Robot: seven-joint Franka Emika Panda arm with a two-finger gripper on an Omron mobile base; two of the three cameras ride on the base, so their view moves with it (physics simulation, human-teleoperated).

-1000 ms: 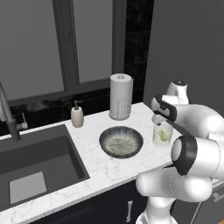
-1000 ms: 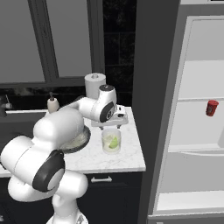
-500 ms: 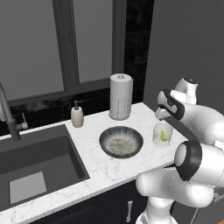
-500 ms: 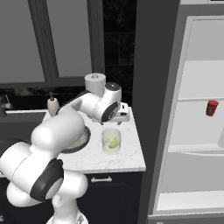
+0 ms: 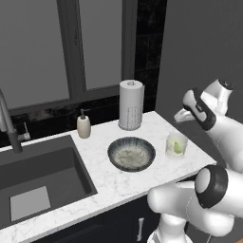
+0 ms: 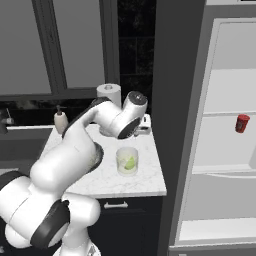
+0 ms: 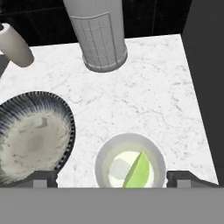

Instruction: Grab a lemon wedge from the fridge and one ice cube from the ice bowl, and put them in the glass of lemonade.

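Jaws spread wide and holding nothing, the gripper (image 7: pixel 112 179) hovers above the glass of lemonade (image 7: pixel 130 167), where the lemon wedge (image 7: pixel 138 171) floats beside what looks like an ice cube (image 7: pixel 118 168). Ice bowl (image 5: pixel 131 154) sits just beside it on the surface (image 5: pixel 156 128).

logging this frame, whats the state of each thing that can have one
glass of lemonade: upright, lemon wedge and pale cube inside
ice bowl: upright, one ice cube inside
fridge: open
gripper: open, above the glass
paper towel roll: upright
soap bottle: upright

Arm raised; fingers (image 7: pixel 43 178) apart, empty
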